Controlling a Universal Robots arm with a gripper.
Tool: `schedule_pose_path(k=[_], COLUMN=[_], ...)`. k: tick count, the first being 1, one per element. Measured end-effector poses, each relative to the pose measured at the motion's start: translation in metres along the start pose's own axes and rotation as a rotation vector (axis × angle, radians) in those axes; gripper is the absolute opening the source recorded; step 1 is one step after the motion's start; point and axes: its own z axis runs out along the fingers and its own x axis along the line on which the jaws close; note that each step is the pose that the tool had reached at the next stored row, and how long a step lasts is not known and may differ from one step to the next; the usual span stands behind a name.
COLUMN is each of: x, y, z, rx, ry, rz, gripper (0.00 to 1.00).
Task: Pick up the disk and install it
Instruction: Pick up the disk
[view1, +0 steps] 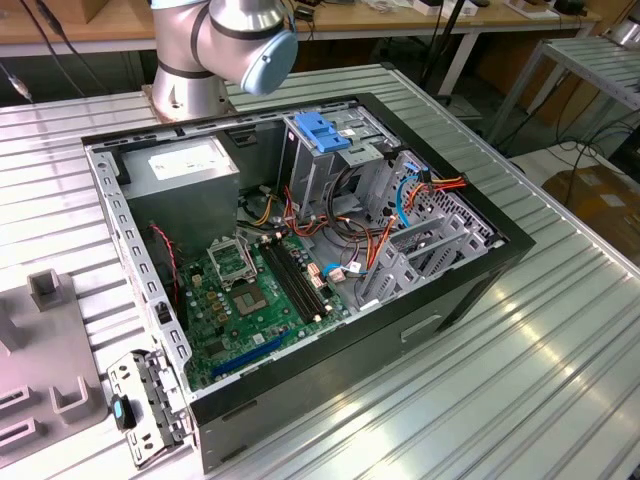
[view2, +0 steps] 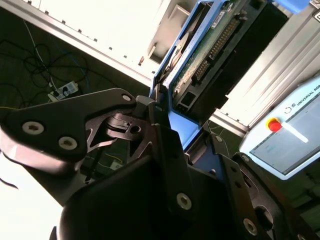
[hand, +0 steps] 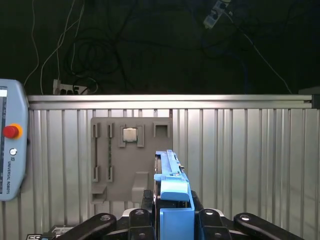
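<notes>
Gripper (hand: 172, 212) clamped on the blue end tab of the disk (hand: 167, 170), pinching it from both sides. Same grip in the second wrist view: gripper (view2: 181, 126) closed over the tab, disk (view2: 215, 45) showing its green circuit-board face.

Disk clear of any surface, carried in the grip. Long axis straight out from the gripper, in line with the wrist; tab end at the gripper, the other end leading.

Beyond the leading end in the first wrist view: ribbed metal table (hand: 240, 150), grey fixture plate (hand: 130, 155) lying on it, teach pendant (hand: 10, 150) just beside.

Exterior view: open computer case (view1: 480, 270) mid-frame; grey drive cage (view1: 340, 170) upper centre, topped by a light-blue latch plate (view1: 322, 130); motherboard (view1: 250, 290) lower left inside the case; arm (view1: 230, 40) at top of frame, behind the case.

Judged: pick-up done, install not yet done. Which way the cage lies from the held disk: cannot tell from these views.
</notes>
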Motion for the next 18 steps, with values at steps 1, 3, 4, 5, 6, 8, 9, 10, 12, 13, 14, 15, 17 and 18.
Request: schedule_pose_path(k=[1, 3, 4, 5, 6, 8, 9, 10, 12, 13, 14, 15, 17, 18], x=[0.0006, 0.0014, 0.0015, 0.0016, 0.0017, 0.0020, 0.0022, 0.0024, 0.0028, 0.0030, 0.0035, 0.0040, 0.0049, 0.0053], y=[-0.0017, -0.0042, -0.0071, -0.0092, -0.0115, -0.0154, -0.0171, -0.0188, -0.0222, -0.0239, -0.0269, -0.0289, -0.0314, -0.0324], z=[0.0017, 0.0037, 0.0042, 0.0044, 0.0045, 0.0046, 0.0046, 0.0047, 0.0048, 0.0048, 0.0049, 0.0049, 0.0051, 0.0050], rx=[0.0000, -0.0002, -0.0001, -0.0001, -0.0001, -0.0001, -0.0001, -0.0002, -0.0002, -0.0002, -0.0002, -0.0003, -0.0002, -0.0002], ry=[0.0000, 0.0000, 0.0000, 0.0000, 0.0000, 0.0000, -0.0001, 0.0000, 0.0000, 0.0000, 0.0000, 0.0000, 0.0000, 0.0000], rz=[0.000, 0.000, 0.000, 0.000, 0.000, 0.000, 0.000, 0.000, 0.000, 0.000, 0.000, 0.000, 0.000, 0.000], gripper=[0.37, 0.37, 0.37, 0.37, 0.37, 0.37, 0.37, 0.37, 0.37, 0.37, 0.37, 0.37, 0.37, 0.37])
